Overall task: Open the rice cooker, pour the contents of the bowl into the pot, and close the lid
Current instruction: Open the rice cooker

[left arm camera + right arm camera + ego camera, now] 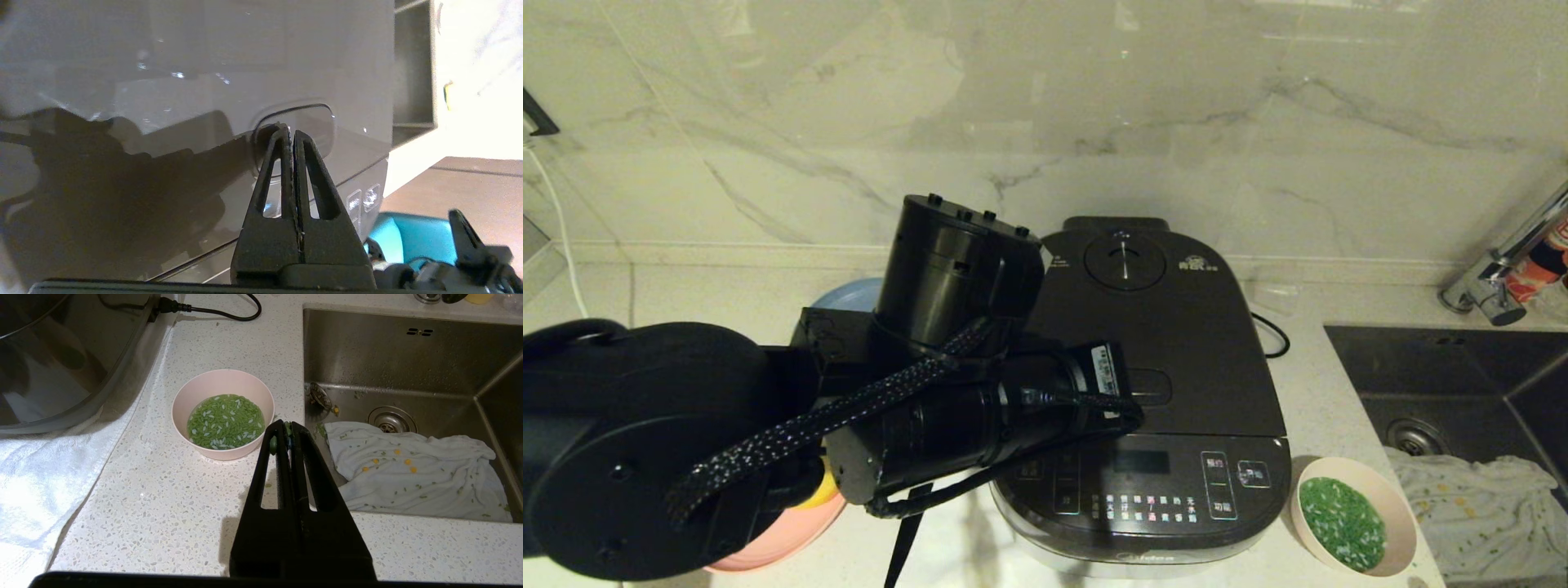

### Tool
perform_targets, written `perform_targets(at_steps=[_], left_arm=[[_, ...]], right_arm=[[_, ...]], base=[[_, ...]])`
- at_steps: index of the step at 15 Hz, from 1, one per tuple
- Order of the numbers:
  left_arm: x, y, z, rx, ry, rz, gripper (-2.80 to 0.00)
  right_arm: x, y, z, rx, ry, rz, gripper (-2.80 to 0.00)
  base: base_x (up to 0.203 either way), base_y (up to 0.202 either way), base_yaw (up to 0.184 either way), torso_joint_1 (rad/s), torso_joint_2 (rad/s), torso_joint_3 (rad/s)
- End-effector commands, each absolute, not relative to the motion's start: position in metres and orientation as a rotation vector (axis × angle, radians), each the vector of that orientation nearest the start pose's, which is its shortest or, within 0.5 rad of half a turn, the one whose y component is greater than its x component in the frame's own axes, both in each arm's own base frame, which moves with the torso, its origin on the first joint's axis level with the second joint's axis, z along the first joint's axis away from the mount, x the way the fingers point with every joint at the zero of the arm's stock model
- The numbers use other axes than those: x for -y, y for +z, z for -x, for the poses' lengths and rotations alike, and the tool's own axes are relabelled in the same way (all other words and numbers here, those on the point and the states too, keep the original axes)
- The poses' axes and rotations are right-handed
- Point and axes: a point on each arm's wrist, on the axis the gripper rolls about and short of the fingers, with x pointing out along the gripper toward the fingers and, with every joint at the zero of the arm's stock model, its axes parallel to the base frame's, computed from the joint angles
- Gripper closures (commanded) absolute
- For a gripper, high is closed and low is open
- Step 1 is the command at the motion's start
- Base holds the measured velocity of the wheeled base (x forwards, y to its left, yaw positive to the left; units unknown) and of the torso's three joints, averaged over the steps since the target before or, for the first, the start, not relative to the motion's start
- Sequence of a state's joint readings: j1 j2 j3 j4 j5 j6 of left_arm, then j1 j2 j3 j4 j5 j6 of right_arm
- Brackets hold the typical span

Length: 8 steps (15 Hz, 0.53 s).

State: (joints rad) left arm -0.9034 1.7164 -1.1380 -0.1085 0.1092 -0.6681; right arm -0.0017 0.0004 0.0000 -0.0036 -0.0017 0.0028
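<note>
1. Right now the left gripper (pixel 291 132) has its 2 black fingers pressed together with nothing between them, tips at the edge of the rectangular release button (pixel 300 126) on the dark grey hinged lid (pixel 1152 327) — the lid is down, so the opening step is not yet done.
2. Because the tips sit on the button's rim rather than its middle, a push could slide off the glossy surface and fail to trip the latch.
3. If the latch does release, the lid would likely spring up towards the left arm, which hangs over that side of the large dark grey squarish rice cooker (pixel 1160 457) — a knock there could shove the cooker along the speckled white counter (pixel 171 506).
4. Any such shove matters, since the small pale pink round bowl (pixel 1356 516) stands just beside the cooker's front right corner, near the counter edge and the steel sink (pixel 408 367); its bright green bits mixed with white grains (pixel 225 421) could spill.
5. The right gripper (pixel 286 430) hovers above the counter near the bowl, fingers shut and empty; it must spread them before any grasp, or it will only nudge the bowl.
6. A white cloth (pixel 412 473) in the sink is already speckled with bits.
</note>
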Motion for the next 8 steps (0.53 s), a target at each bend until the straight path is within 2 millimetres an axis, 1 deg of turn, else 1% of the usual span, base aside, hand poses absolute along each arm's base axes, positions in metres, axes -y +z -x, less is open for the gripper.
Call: perform_targets(at_steps=[1,5,7,8], left_arm=[[0.251,0.211,-0.202,-0.675,-0.581,0.378,0.0],[0.253,0.208,-0.203,-0.657,-0.582,0.357,0.0],[0.253,0.215,-0.204,-0.618,-0.586,0.377,0.0],[0.25,0.225,-0.202,-0.586,-0.6,0.4,0.0]], right_arm=[[0.0,0.076,0.023,0.004,-0.003,-0.003,0.0],[0.0,0.076,0.023,0.005,-0.003,-0.003,0.0],[0.0,0.076,0.023,0.003,-0.003,-0.003,0.0],[0.0,0.076,0.023,0.005,-0.003,-0.003,0.0]], base=[[0.0,0.0,0.0,0.0,0.0,0.0],[0.0,0.0,0.0,0.0,0.0,0.0],[0.0,0.0,0.0,0.0,0.0,0.0],[0.0,0.0,0.0,0.0,0.0,0.0]])
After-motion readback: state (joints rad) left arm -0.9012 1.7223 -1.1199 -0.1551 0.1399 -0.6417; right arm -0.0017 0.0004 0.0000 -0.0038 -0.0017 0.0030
